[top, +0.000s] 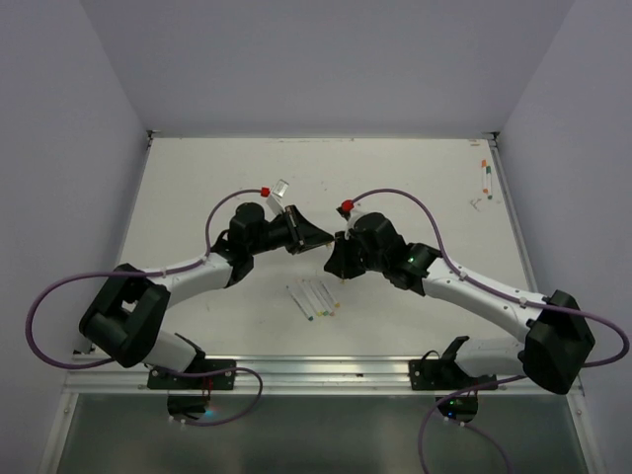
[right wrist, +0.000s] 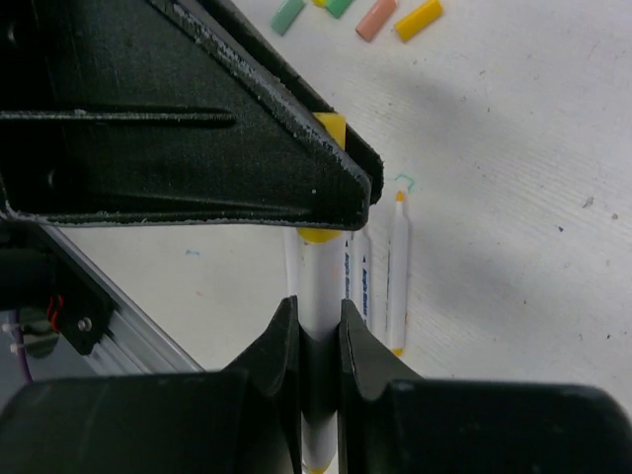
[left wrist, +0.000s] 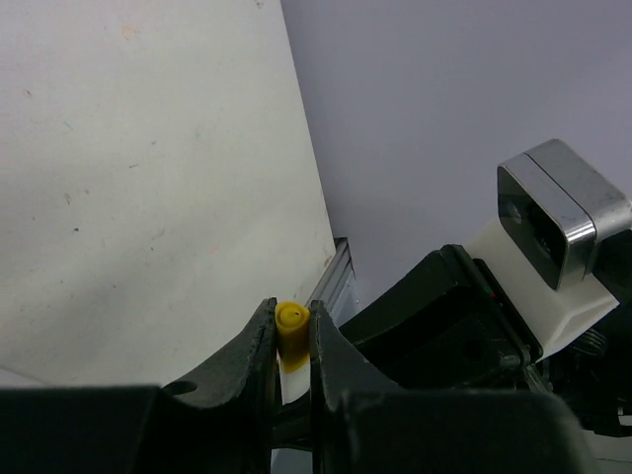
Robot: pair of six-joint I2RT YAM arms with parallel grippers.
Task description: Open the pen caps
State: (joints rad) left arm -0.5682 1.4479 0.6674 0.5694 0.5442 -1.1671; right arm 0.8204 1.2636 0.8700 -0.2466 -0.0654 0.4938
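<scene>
One white-barrelled pen (right wrist: 318, 286) is held between both grippers above the table. My left gripper (left wrist: 292, 321) is shut on its yellow pen cap (left wrist: 292, 334), whose round end pokes out between the fingers. My right gripper (right wrist: 318, 316) is shut on the white barrel just below the cap. In the right wrist view a left finger (right wrist: 197, 128) crosses the top and covers most of the cap (right wrist: 318, 235). From the top view the left gripper (top: 314, 235) and the right gripper (top: 339, 255) meet tip to tip at mid-table; the pen between them is hidden.
Several uncapped pens (top: 314, 299) lie side by side on the white table below the grippers. Loose caps, green (right wrist: 288, 15), orange (right wrist: 375, 18) and yellow (right wrist: 418, 20), lie beyond them. More pens (top: 486, 178) rest at the far right edge. An aluminium rail (top: 326, 373) borders the near edge.
</scene>
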